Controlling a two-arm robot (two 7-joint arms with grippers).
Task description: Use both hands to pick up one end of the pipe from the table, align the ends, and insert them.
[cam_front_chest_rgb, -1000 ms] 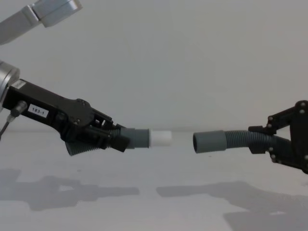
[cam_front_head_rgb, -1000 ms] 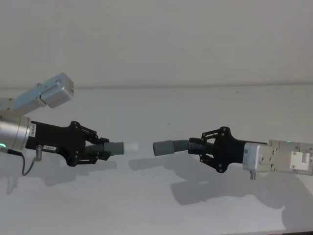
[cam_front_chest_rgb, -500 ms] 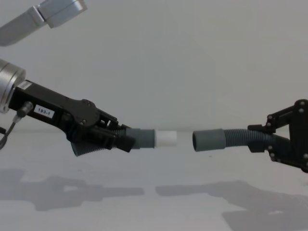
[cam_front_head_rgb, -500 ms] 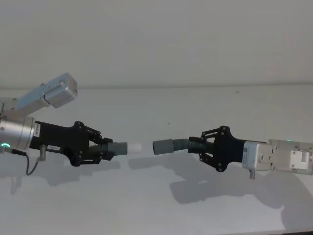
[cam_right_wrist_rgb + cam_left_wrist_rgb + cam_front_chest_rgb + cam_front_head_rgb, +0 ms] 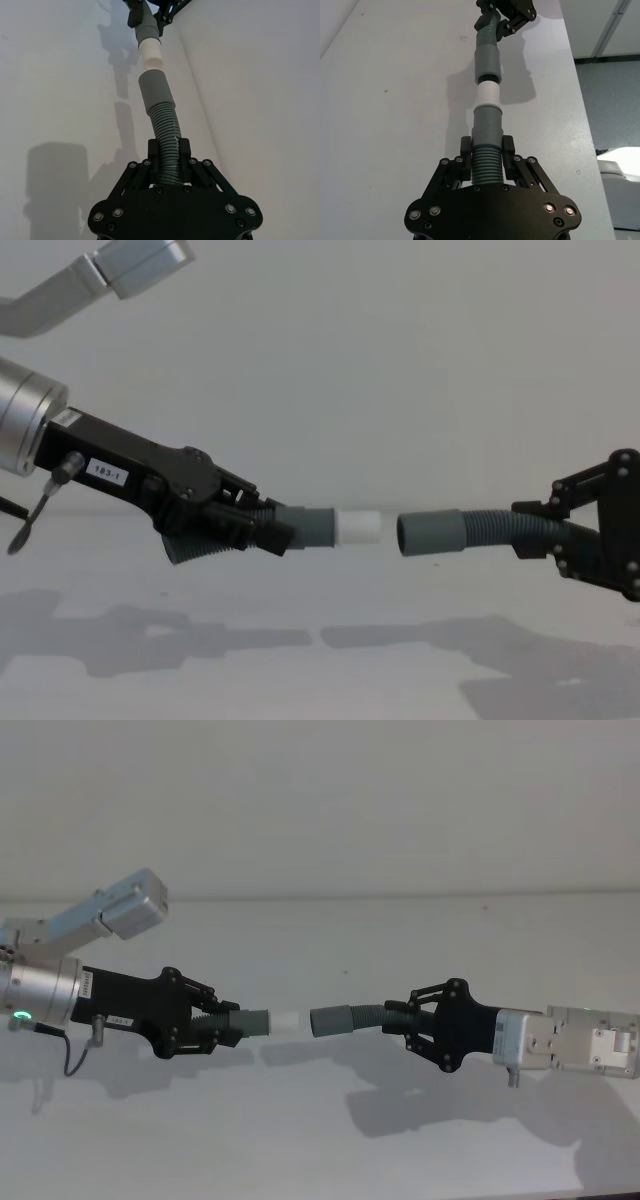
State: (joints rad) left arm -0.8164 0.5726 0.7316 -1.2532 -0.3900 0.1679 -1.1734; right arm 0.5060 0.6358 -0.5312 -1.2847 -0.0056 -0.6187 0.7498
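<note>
White table (image 5: 320, 1140), two grippers (image 5: 222, 1023) (image 5: 410, 1020), each clamping one hose piece (image 5: 255, 1020) (image 5: 345, 1018)

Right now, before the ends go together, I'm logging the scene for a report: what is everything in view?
white-tipped pipe piece: one, dark grey with white tip, held above the table in the left gripper.
socket pipe piece: one, dark grey, held in the right gripper, a small gap from the white tip.
table: one, white, beneath both pieces.
left gripper: one, black, on the left, shut on the white-tipped pipe piece.
right gripper: one, black, on the right, shut on the socket pipe piece.
</note>
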